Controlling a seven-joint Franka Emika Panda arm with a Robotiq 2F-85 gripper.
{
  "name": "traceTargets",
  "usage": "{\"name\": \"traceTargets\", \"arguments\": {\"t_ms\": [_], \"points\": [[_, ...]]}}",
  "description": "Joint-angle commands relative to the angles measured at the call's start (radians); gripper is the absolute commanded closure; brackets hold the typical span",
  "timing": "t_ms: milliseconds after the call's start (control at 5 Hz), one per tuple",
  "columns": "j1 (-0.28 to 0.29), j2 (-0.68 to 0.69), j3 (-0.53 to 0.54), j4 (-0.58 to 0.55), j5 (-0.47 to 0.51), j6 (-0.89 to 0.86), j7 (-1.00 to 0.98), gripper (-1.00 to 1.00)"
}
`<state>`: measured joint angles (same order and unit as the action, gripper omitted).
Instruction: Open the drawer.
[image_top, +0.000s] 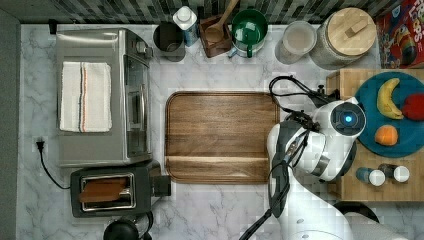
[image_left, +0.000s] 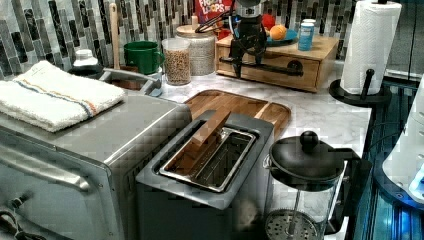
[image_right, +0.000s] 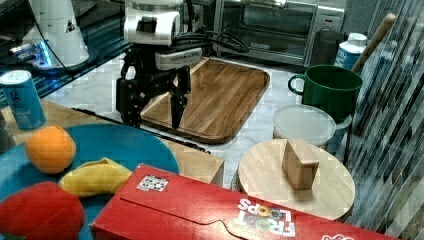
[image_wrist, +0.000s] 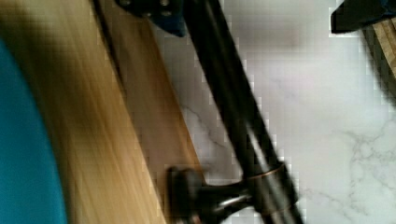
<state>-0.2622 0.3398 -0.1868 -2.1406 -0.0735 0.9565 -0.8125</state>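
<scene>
The drawer (image_left: 272, 70) is the light-wood front of a low box by the back wall in the left view, and there it looks flush with the box. A long black bar handle (image_left: 280, 66) (image_right: 192, 145) (image_wrist: 233, 116) runs across the front. My gripper (image_left: 248, 62) (image_right: 152, 112) hangs over the handle, open, with one black finger (image_right: 177, 107) on each side of the bar. In the wrist view the bar runs diagonally between the fingertips (image_wrist: 357, 16), close to one of them, with a handle post (image_wrist: 201, 196) joining it to the wood front (image_wrist: 144, 121).
A walnut cutting board (image_top: 220, 137) lies just in front of the drawer. On the box top sit a blue plate (image_top: 370, 100) with fruit and two shakers (image_top: 382, 175). A paper towel roll (image_left: 367, 47), toaster (image_left: 210, 155), toaster oven (image_top: 100, 97) and jars (image_top: 350, 35) stand around.
</scene>
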Motion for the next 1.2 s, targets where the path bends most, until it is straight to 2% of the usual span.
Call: {"name": "traceTargets", "arguments": {"t_ms": [200,600,1200], "points": [[0.263,-0.076,0.194,-0.128,-0.007,-0.004,0.212,-1.00],[0.281,-0.071,0.211,-0.125,-0.014,0.024,0.241,-1.00],[0.303,-0.069,0.219,-0.103,0.032,-0.004,0.277,-1.00]]}}
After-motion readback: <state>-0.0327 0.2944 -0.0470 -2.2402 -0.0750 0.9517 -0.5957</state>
